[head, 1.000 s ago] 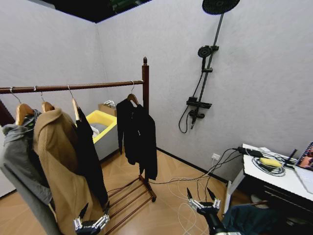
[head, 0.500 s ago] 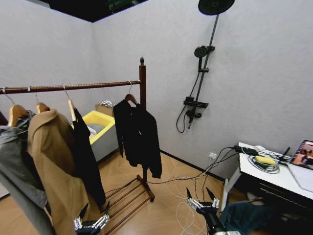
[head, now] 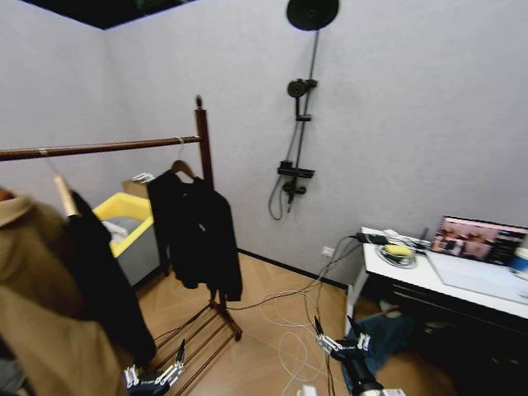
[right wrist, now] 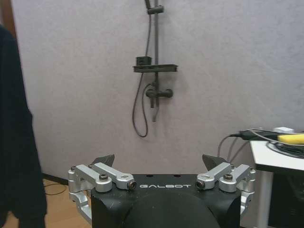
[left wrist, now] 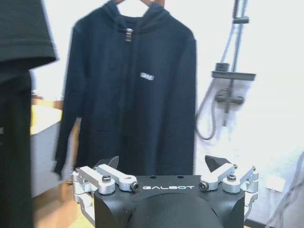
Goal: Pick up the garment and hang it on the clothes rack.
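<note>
The garment (head: 194,235), a black jacket with a small white chest mark, hangs by its wooden hanger from the right end of the clothes rack's bar (head: 107,148), beside the knob-topped post (head: 203,157). It also hangs in front of my left wrist camera (left wrist: 137,95). My left gripper (head: 155,365) is low at the bottom edge, below and in front of the rack, open and empty (left wrist: 161,164). My right gripper (head: 336,327) is low at the bottom middle, away from the rack, open and empty (right wrist: 159,160).
A long tan coat (head: 37,330) and a narrow black garment (head: 103,280) hang on the bar's left. A yellow tub (head: 124,214) stands behind the rack. A black shower pole (head: 302,107) is on the wall. Cables (head: 285,318) cross the floor; a white table (head: 445,280) with a laptop (head: 478,239) stands right.
The whole picture has slid left, so the camera has turned right and the table has come further into view. The garment stays on the rack. Both grippers hold the same open pose.
</note>
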Controlling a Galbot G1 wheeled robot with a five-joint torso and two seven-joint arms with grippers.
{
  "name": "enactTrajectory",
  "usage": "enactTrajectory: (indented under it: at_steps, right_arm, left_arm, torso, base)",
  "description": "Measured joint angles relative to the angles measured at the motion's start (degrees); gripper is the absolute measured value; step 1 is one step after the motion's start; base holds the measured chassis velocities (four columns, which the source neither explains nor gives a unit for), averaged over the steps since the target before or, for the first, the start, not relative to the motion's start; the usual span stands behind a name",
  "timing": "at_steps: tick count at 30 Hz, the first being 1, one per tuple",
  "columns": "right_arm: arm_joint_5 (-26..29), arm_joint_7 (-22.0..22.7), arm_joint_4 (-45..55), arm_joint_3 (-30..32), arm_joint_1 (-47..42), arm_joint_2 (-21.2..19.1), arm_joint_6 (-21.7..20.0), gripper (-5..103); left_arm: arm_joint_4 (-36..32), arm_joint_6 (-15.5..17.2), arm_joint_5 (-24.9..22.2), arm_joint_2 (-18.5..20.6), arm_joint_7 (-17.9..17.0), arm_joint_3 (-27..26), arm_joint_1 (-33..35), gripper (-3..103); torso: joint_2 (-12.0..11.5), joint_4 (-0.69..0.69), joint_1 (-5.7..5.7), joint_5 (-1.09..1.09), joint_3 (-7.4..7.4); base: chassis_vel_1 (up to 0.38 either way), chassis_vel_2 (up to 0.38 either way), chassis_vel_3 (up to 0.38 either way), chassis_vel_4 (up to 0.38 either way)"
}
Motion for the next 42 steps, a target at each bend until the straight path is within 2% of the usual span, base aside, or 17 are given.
enactTrajectory:
  at_steps: [19,25,29,42]
  right_arm:
    - [0.04,0.02,-0.03,-0.01,0.02,0.01,-0.04,100]
    - [0.05,0.02,-0.03,-0.01,0.02,0.01,-0.05,100]
    - [0.05,0.03,-0.03,-0.01,0.03,0.01,-0.05,100]
    - [0.05,0.02,-0.04,-0.01,0.03,0.01,-0.05,100]
  left_arm:
    - [0.00,0.00,0.00,0.00,0.00,0.00,0.00,100]
    - [0.00,0.00,0.00,0.00,0.01,0.01,0.00,100]
    - [0.00,0.00,0.00,0.00,0.00,0.00,0.00,100]
    - [0.00,0.00,0.00,0.00,0.00,0.00,0.00,100]
  torso:
    - [0.00,0.02,0.00,0.00,0.00]
    - [0.00,-0.01,0.00,0.00,0.00]
    - [0.00,0.05,0.00,0.00,0.00]
    - [0.00,0.02,-0.01,0.00,0.00]
  base:
    - [-0.123,-0.124,-0.123,-0.121]
    - [-0.099,-0.101,-0.108,-0.110]
    - [-0.020,-0.025,-0.012,-0.018]
    - [0.000,0.000,0.000,0.000]
